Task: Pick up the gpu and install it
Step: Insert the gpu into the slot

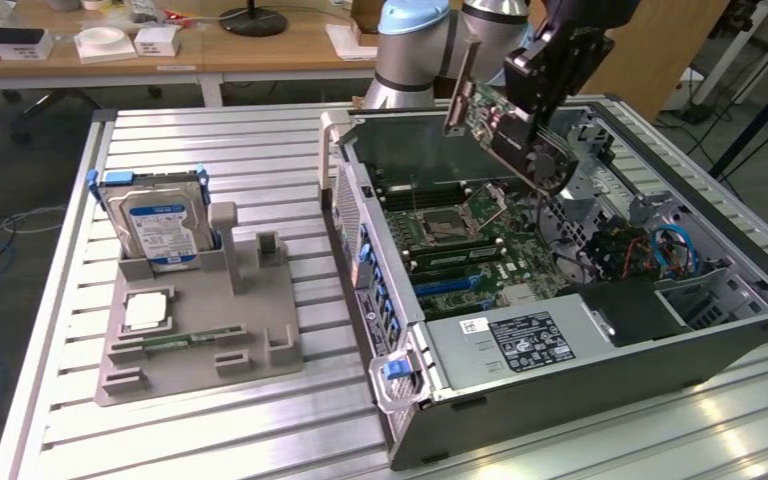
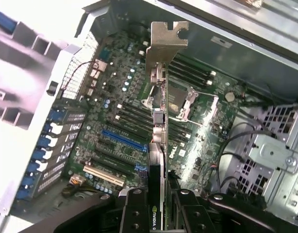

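Observation:
The gpu (image 1: pixel 494 112), a thin card with a silver bracket (image 1: pixel 459 92) at one end, hangs tilted above the open computer case (image 1: pixel 704 345). My gripper (image 1: pixel 534 118) is shut on its upper edge. In the wrist view the gpu (image 2: pixel 158 121) is seen edge-on, its bracket (image 2: pixel 168 41) pointing away, and it is clamped between my gripper (image 2: pixel 158 216) fingers (image 2: pixel 134 213). The card hovers over the motherboard (image 2: pixel 115 111) near the processor socket (image 2: pixel 180 99), apart from the board. A blue expansion slot (image 2: pixel 122 141) lies beside the card's line, also in the exterior view (image 1: pixel 458 283).
On the exterior view's left a grey fixture (image 1: pixel 204 330) holds an upright hard drive (image 1: pixel 160 228), a processor (image 1: pixel 147 312) and a memory stick (image 1: pixel 191 340). The case's drive cage (image 2: pixel 273 155), cables (image 1: pixel 671 245) and power supply (image 1: pixel 531 340) crowd the space around the motherboard.

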Controlling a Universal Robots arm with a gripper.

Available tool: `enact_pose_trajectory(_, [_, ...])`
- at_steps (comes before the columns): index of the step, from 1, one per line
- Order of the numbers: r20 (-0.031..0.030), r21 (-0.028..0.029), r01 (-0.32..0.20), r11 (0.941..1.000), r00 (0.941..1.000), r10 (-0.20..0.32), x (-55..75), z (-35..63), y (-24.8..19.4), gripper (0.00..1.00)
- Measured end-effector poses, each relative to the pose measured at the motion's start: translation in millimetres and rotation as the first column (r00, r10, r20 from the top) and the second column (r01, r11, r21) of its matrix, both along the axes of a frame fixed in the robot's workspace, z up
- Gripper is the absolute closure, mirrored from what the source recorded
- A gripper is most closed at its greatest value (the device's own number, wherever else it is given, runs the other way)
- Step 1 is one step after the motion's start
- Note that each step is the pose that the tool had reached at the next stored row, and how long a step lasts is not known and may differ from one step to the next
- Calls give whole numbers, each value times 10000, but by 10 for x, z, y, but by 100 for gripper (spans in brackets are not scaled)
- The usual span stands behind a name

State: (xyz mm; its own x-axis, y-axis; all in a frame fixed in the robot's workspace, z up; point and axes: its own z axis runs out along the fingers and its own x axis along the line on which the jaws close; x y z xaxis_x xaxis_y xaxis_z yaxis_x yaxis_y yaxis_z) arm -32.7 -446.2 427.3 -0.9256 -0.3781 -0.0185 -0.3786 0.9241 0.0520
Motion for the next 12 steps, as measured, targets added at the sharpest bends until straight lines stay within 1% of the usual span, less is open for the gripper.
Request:
enact_pose_trajectory(3, [0,0,-476,9989,9989,476,0,-1,0,74])
enact_pose_trajectory(6, [0,0,-931,9957,9957,931,1,-2,0,74])
enact_pose_trajectory(9, [1,0,-1399,9902,9902,1399,2,-3,0,74])
enact_pose_trajectory(12, [0,0,-1841,9829,9829,1841,2,-4,0,74])
